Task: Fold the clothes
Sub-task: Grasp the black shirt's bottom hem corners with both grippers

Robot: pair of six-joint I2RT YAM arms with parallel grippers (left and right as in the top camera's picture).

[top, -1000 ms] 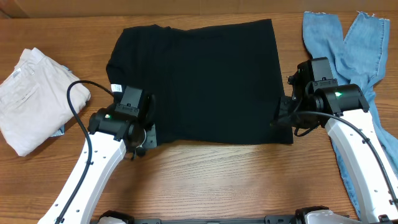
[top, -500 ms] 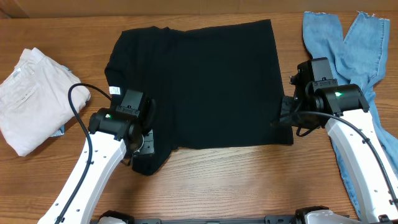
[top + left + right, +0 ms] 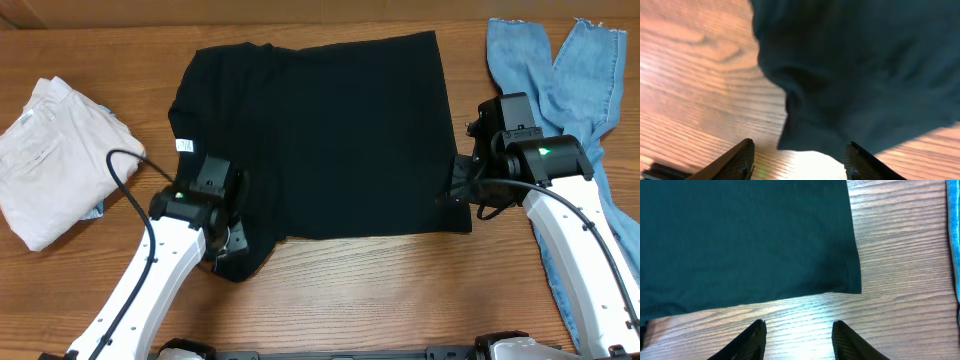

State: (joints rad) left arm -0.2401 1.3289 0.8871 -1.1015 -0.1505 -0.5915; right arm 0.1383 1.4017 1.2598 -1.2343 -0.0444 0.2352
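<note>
The black garment (image 3: pixel 320 130) lies spread flat on the tabletop (image 3: pixel 400 300), roughly rectangular, with 1 rumpled flap protruding past its lower-left corner. The left gripper (image 3: pixel 800 146) sits at that corner with its 2 fingers apart and nothing between them; the flap lies just beyond the fingertips, unclamped. The right gripper (image 3: pixel 799 323) sits at the garment's lower-right corner, fingers likewise apart over bare wood just off the hem. Placement at the 2 near corners probably allows the near edge to be handled evenly. The light blue jeans (image 3: pixel 570 70) lie right of the garment and the white cloth bundle (image 3: pixel 55 150) well to its left, neither obstructing a fold.
</note>
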